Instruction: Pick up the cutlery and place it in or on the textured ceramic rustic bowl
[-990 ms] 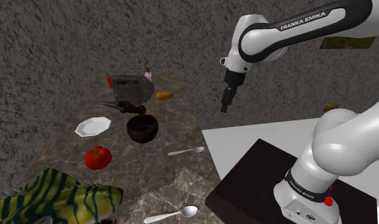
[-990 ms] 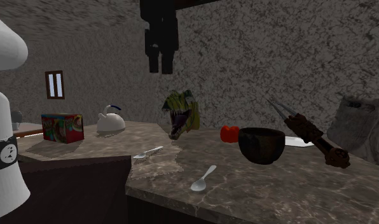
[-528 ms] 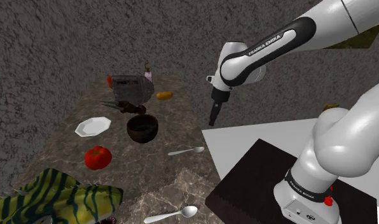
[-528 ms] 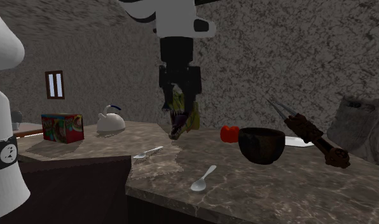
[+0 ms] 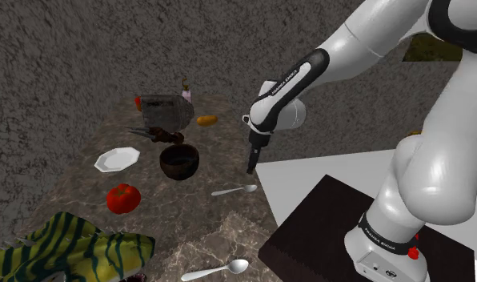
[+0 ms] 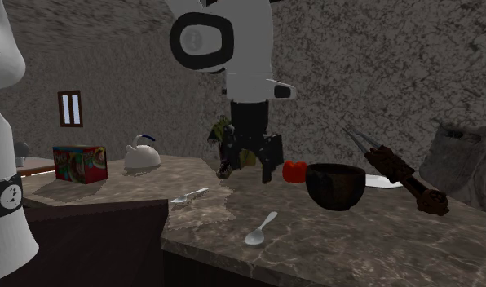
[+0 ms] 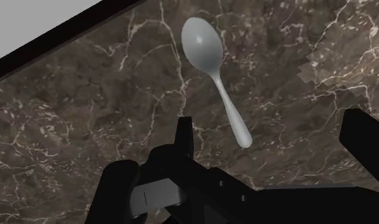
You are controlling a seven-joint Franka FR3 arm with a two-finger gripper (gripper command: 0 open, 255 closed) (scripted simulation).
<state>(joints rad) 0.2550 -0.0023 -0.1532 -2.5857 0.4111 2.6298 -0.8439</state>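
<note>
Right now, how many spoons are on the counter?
2. One spoon lies below the gripper, near the bowl; the other spoon lies near the striped toy. More may be hidden.

Claw (image 5: 250,168) hangs over the counter (image 5: 198,226), and a spoon (image 5: 234,191) lies flat on it just under the tips, not touching. In the wrist view that spoon sits right ahead of the claw, between the lines of the two fingers. The bowl (image 5: 178,161) is near the claw, on the shoulder view's left. The plate (image 5: 117,159) is further out that way, past the bowl. The tomato (image 5: 122,197) is left too, but closer to the camera. The second spoon (image 5: 216,270) is well apart from the claw, down at the counter's near end, beside the stand (image 5: 325,220). The toy (image 5: 69,250) lies at the near left corner.
</note>
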